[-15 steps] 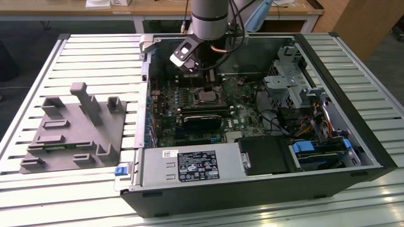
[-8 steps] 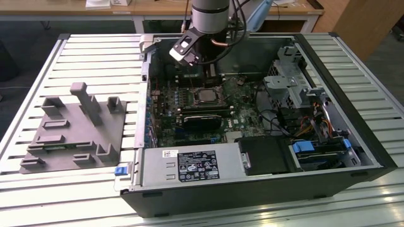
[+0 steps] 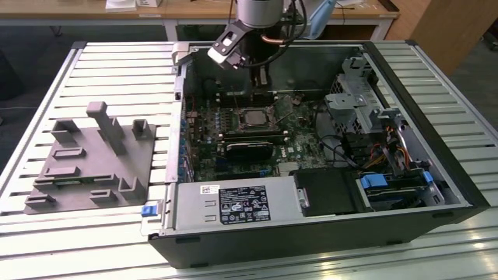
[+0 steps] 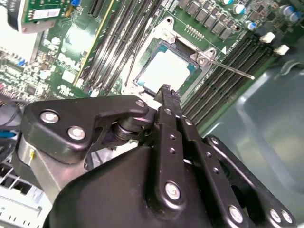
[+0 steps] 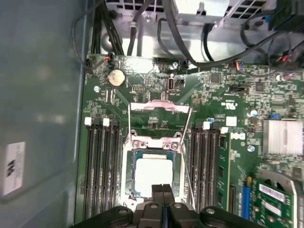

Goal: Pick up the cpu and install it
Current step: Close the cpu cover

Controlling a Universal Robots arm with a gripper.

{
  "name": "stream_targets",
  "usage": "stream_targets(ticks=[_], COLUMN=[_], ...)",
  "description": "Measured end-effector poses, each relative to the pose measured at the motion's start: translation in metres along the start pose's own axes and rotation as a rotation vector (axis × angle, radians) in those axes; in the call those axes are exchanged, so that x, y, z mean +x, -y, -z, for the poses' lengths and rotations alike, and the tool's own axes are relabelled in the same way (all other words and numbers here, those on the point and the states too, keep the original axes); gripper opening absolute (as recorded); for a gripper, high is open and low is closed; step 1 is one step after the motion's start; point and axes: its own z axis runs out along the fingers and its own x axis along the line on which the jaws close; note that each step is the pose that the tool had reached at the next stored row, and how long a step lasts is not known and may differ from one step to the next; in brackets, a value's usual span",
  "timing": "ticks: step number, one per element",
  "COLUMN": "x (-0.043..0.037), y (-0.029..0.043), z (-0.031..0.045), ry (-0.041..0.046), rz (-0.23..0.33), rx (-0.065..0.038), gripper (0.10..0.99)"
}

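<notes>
The exterior view is set high and far; both wrist views are aimed closely at the socket (image 5: 152, 141) (image 4: 200, 58) beyond the jaws.

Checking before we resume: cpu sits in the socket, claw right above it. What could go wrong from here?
1. The shut claw hangs close over the cpu; a drop could scrape or tilt it.
2. The socket frame stands open, so the cpu looks unclamped and a nudge might shift it.

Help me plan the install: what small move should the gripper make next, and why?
Probably a short straight lift away: the cpu already lies in the socket, and the gripper hangs above it, shut and empty.
</notes>
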Motion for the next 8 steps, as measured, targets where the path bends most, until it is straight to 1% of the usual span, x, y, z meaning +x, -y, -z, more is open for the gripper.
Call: stream_targets(ticks=[2, 4, 8], x=[-0.0002, -0.0004, -0.0021], y=[-0.0003, -0.0005, -0.0005], z=[0.0063, 0.0102, 0.0104], ry=[0.0008, 0.0014, 0.0022], rz=[0.0, 0.0, 0.0], rx=[0.0, 0.0, 0.0], gripper=[0.106, 0.106, 0.106])
